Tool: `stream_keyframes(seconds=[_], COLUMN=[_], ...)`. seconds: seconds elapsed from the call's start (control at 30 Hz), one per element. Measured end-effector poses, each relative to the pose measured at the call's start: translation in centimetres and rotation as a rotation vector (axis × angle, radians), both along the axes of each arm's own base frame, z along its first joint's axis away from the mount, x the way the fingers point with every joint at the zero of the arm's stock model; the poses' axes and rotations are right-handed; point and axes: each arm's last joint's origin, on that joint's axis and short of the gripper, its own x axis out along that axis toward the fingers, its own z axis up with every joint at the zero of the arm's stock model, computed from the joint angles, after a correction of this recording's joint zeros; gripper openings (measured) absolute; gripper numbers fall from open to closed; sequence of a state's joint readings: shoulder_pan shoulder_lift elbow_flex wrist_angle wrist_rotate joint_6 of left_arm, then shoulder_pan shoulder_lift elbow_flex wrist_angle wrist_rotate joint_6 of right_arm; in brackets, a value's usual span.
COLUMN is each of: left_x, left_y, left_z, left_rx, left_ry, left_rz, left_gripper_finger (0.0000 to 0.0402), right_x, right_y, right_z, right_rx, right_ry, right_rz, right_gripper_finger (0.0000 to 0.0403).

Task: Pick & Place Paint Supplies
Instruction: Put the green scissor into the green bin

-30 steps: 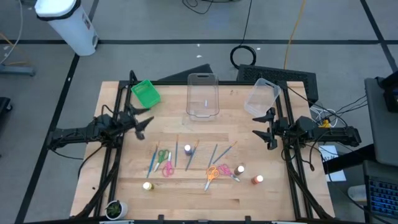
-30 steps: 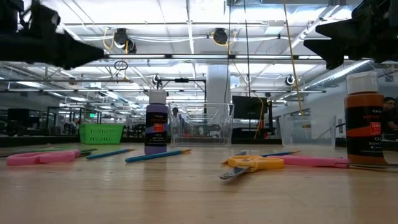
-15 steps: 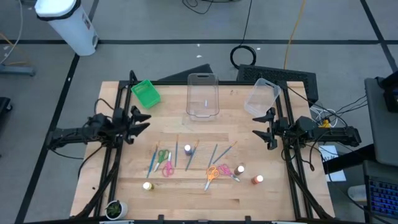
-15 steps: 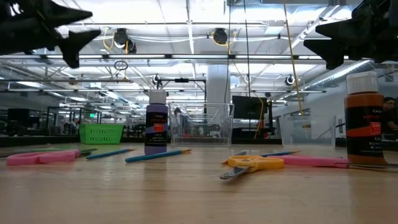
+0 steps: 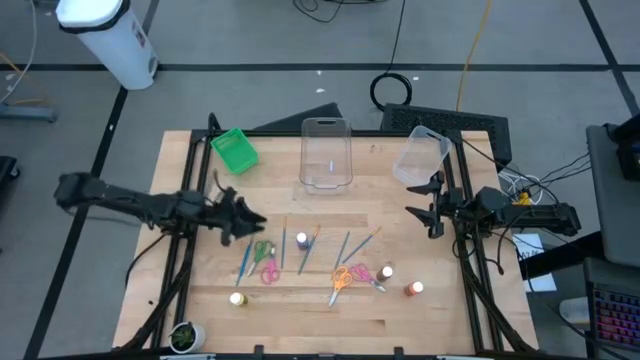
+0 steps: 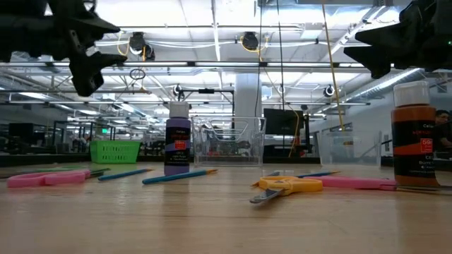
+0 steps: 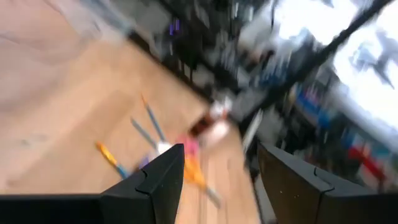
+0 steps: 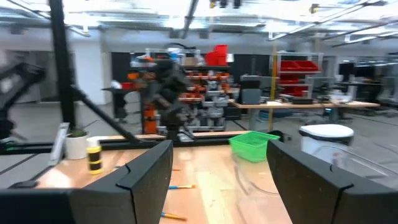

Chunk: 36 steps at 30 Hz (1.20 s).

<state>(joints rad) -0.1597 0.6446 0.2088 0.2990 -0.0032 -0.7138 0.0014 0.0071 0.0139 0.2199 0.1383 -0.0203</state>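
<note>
The paint supplies lie on the wooden table's near half. Green scissors [image 5: 261, 250], pink scissors [image 5: 270, 270] and a blue brush [image 5: 243, 262] lie left of centre. A purple bottle [image 5: 302, 240] stands in the middle and a yellow bottle [image 5: 237, 298] near the front. Orange scissors [image 5: 342, 277], more brushes [image 5: 346, 245] and an orange bottle [image 5: 413, 289] are to the right. My left gripper [image 5: 254, 224] hangs open above the table just left of the green scissors, touching nothing. My right gripper [image 5: 421, 201] waits open at the table's right edge.
A green bin [image 5: 234, 150] sits at the far left corner. One clear tub [image 5: 326, 155] stands at the far middle and another [image 5: 420, 156] tilts at the far right. A small potted plant [image 5: 185, 336] stands at the near left corner. Bare wood lies between the tubs and the supplies.
My left gripper has swung out from the table's left edge toward the right and the near edge, ending beside the green scissors. Its wrist has rolled on the way. The supplies have kept still.
</note>
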Motion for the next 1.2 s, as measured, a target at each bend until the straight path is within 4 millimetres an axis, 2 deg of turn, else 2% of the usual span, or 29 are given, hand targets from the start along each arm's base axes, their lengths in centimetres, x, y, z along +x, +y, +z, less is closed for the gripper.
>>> stream_keyframes(seconds=[0.13,0.27,0.43,0.53,0.67,0.87,1.03,1.2], left_x=[2.3,4.3,6.3,7.3,7.6,7.2,7.3,7.3], left_y=[-1.9,-3.7,-5.5,-6.2,-6.6,-6.5,-6.5,-6.4], left_z=[1.0,0.9,-0.5,-1.6,-3.5,-6.4,-7.0,-6.6], left_rx=[0.121,0.179,0.220,0.179,0.118,0.150,0.216,0.218], left_ry=[0.208,0.402,0.591,0.678,0.812,1.028,1.042,1.022], left_rz=[-0.090,-0.128,-0.172,-0.174,-0.150,-0.098,-0.145,-0.133], left_gripper_finger=[0.0212,0.0212,0.0212,0.0212,0.0212,0.0211,0.0211,0.0211], right_x=[0.0,0.0,0.0,0.0,0.0,0.0,0.0,0.0], right_y=[-0.1,-0.1,-0.1,-0.1,-0.1,-0.1,-0.1,-0.1], right_z=[0.0,0.0,0.0,0.0,0.0,0.0,0.0,0.0], right_rx=[0.006,0.005,0.005,0.005,0.005,0.005,0.005,0.005], right_ry=[0.000,0.000,0.000,0.000,0.000,0.000,0.000,0.000], right_rz=[-0.025,-0.022,-0.022,-0.022,-0.022,-0.022,-0.022,-0.022], right_gripper_finger=[0.0251,0.0251,0.0251,0.0251,0.0251,0.0251,0.0251,0.0251])
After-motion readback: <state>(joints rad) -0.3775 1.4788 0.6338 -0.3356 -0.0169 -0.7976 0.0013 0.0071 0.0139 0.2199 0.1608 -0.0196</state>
